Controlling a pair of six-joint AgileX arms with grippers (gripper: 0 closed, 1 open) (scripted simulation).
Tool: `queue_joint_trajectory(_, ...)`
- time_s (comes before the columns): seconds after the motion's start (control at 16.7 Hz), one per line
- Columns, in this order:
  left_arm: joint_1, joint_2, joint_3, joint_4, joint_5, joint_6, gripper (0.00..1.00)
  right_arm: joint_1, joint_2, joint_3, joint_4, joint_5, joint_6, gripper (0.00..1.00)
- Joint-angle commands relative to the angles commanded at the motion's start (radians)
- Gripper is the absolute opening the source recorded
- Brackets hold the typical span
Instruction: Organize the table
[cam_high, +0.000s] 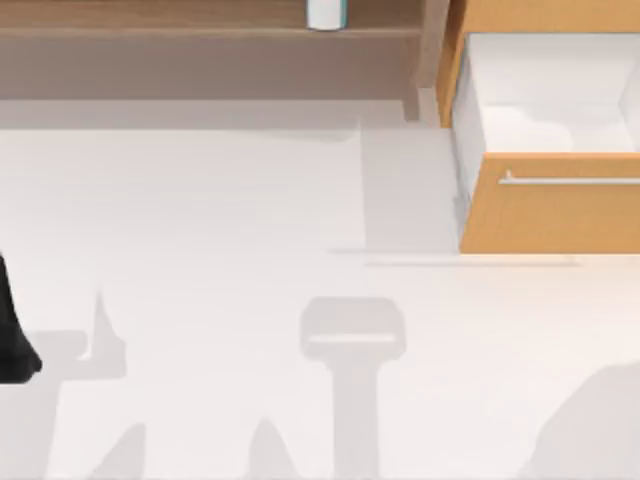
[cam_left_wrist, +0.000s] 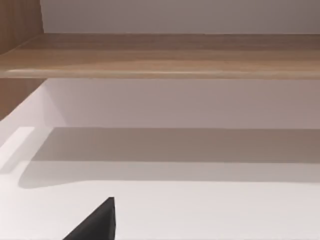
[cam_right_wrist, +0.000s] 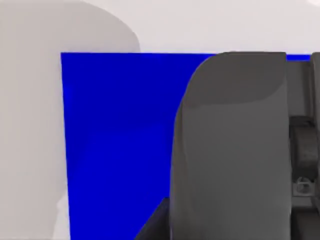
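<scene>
The broad off-white table (cam_high: 220, 220) lies beneath the right gripper's black fingertip, with a big dark grey object in front of a flat blue panel (cam_right_wrist: 115, 140); its grip cannot be told.

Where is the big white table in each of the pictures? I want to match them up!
Top view: the table spreads over most of the picture, in front of the brown shelf and the orange drawer unit.
Left wrist view: the table is the pale floor running in under the shelf board.
Right wrist view: the table is the pale surface around the blue thing.
Shared landmark: the brown shelf, in the top and left wrist views.
</scene>
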Motion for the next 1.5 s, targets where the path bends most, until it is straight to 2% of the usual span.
queue_joint_trajectory(0.9, 0.0, 0.0, 0.0, 0.0, 0.0, 0.0, 1.0, -0.005, 0.048, -0.054, 0.015, 0.003, 0.001, 0.0)
queue_joint_trajectory(1.5, 0.0, 0.0, 0.0, 0.0, 0.0, 0.0, 1.0, -0.005, 0.048, -0.054, 0.015, 0.003, 0.001, 0.75)
